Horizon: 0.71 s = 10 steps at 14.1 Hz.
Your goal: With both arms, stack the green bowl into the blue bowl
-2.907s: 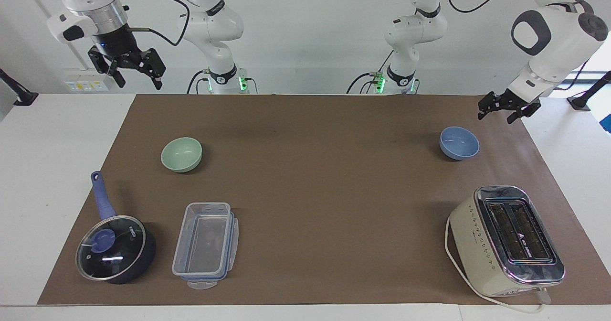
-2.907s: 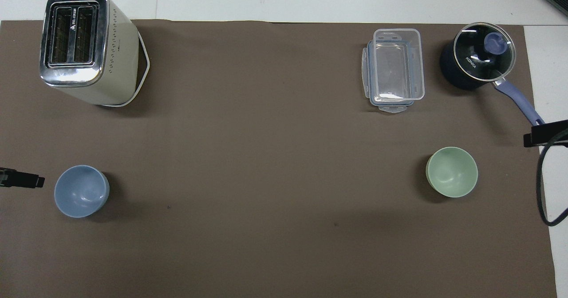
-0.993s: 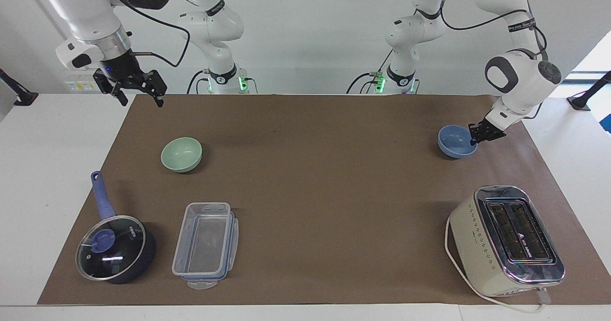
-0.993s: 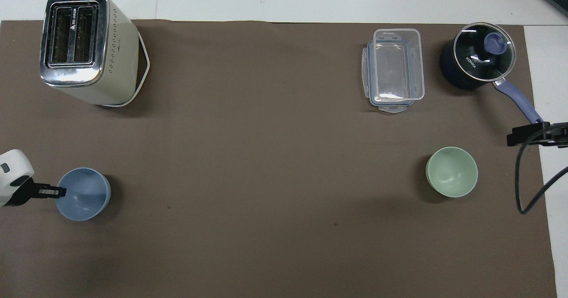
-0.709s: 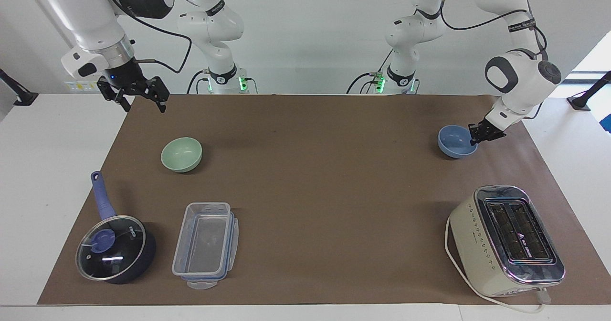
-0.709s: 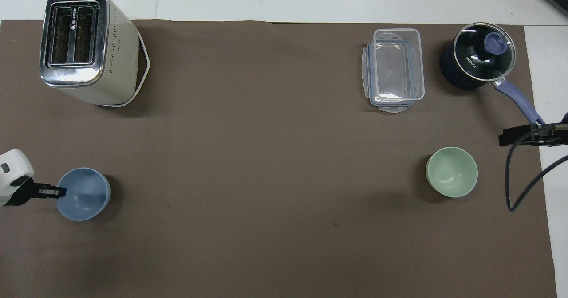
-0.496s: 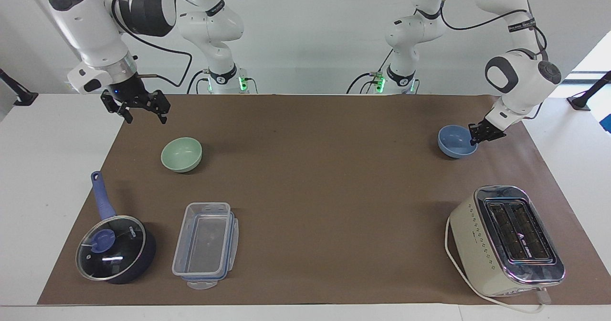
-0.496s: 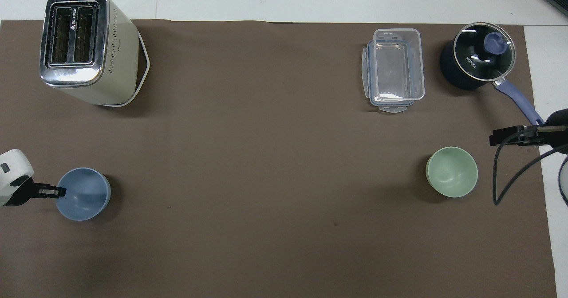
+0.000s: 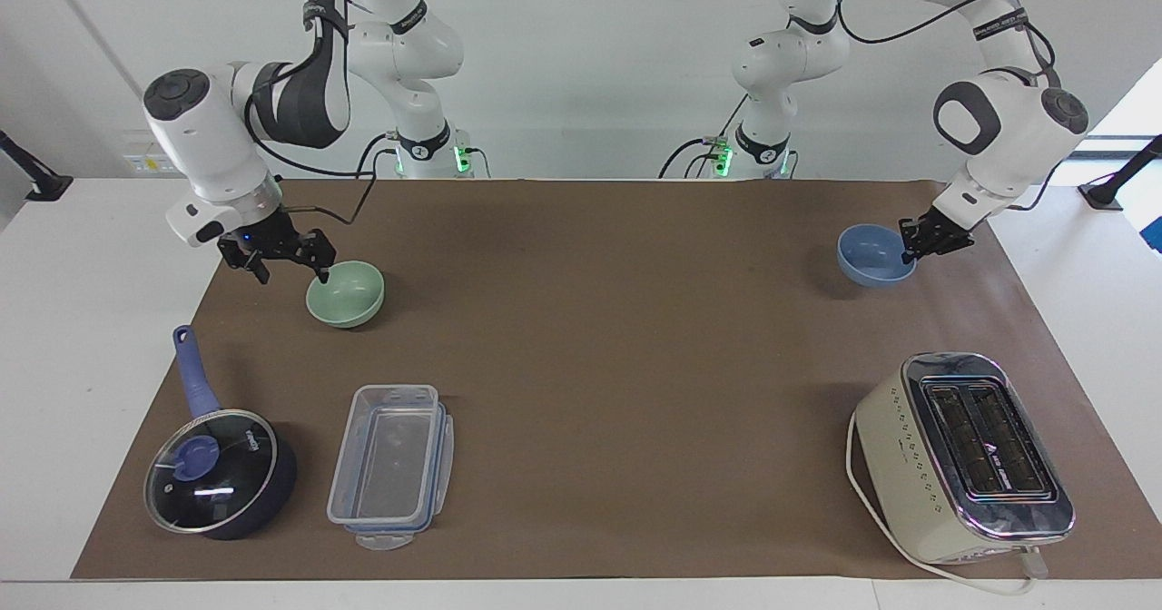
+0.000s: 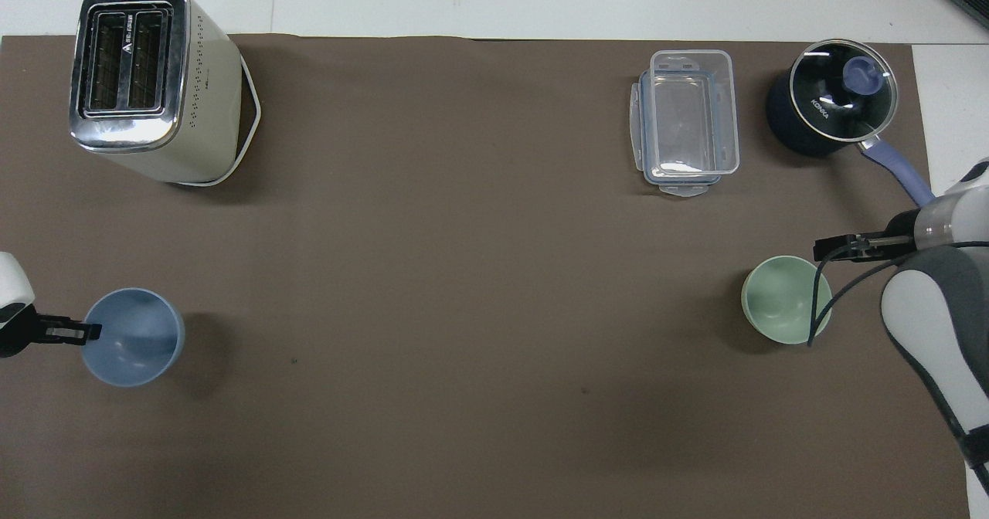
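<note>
On the brown mat (image 9: 599, 356) sit two bowls: the blue bowl (image 9: 871, 254), lifted, pinched by the left gripper (image 9: 910, 249); the green bowl (image 9: 346, 293) beside the spread right gripper (image 9: 289, 268). One toaster (image 9: 962, 457), one saucepan (image 9: 218, 472), one clear container (image 9: 390, 465).

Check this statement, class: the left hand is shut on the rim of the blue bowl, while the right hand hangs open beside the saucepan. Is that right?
One detail is wrong. The right hand hangs open beside the green bowl, not the saucepan, which stands farther from the robots. The facing view shows this. The left hand is indeed shut on the rim of the blue bowl.
</note>
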Tool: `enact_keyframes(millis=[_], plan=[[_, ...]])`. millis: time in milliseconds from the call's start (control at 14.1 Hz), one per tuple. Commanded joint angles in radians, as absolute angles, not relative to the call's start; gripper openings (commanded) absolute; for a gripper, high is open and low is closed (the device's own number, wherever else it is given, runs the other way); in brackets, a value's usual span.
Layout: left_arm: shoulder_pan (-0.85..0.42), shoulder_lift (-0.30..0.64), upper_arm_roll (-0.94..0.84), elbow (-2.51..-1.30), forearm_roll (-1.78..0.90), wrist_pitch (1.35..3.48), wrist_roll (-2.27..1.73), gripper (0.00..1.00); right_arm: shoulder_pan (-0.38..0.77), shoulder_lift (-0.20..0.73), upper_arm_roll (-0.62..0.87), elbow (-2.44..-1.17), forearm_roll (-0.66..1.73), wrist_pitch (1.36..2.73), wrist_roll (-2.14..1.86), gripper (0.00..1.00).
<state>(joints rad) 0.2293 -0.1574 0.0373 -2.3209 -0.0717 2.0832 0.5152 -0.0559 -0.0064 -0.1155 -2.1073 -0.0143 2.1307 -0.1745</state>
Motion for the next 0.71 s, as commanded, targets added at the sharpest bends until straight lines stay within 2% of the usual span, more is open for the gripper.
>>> enact_keyframes(millis=[0, 425, 638], plan=[[0.148, -0.236, 0.026, -2.312, -0.078, 1.981, 0.413, 0.00, -0.089, -0.011, -0.109, -2.181, -0.005, 2.203, -0.210, 1.00], [-0.236, -0.236, 0.020, -2.310, -0.078, 2.023, -0.096, 0.00, -0.126, 0.044, -0.110, -2.264, 0.072, 2.315, -0.293, 1.00], [-0.407, -0.192, 0.018, -2.292, -0.080, 2.133, -0.302, 0.00, -0.136, 0.072, -0.109, -2.267, 0.072, 2.350, -0.293, 1.00]])
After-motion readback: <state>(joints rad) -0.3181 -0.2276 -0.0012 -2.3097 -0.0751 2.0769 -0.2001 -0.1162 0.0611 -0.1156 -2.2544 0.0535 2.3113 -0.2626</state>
